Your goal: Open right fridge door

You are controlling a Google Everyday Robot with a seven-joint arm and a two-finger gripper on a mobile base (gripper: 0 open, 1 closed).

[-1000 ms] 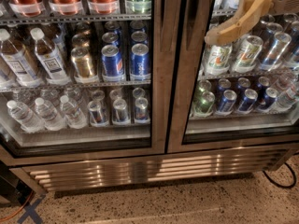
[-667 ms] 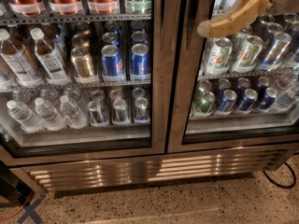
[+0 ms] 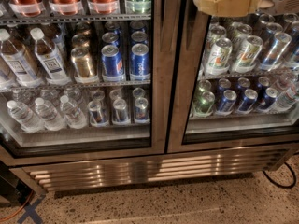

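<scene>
The right fridge door (image 3: 183, 87) is a glass pane in a brushed steel frame and stands closed, with green, silver and blue cans on the shelves behind it. My gripper (image 3: 205, 3), tan with a white wrist, hangs at the top right in front of this door's glass. It lies nearly level, its tip pointing left toward the door's inner frame beside the centre seam. Whether it touches the door cannot be told.
The left fridge door (image 3: 159, 55) is closed, with water bottles, gold cans and blue cans behind it. A steel vent grille (image 3: 140, 169) runs below both doors. A black cable (image 3: 280, 183) lies on the speckled floor at right, and blue tape (image 3: 30, 211) at lower left.
The gripper has tilted, from slanting down-left over the cans to lying almost level near the door's inner frame. Both doors stay closed.
</scene>
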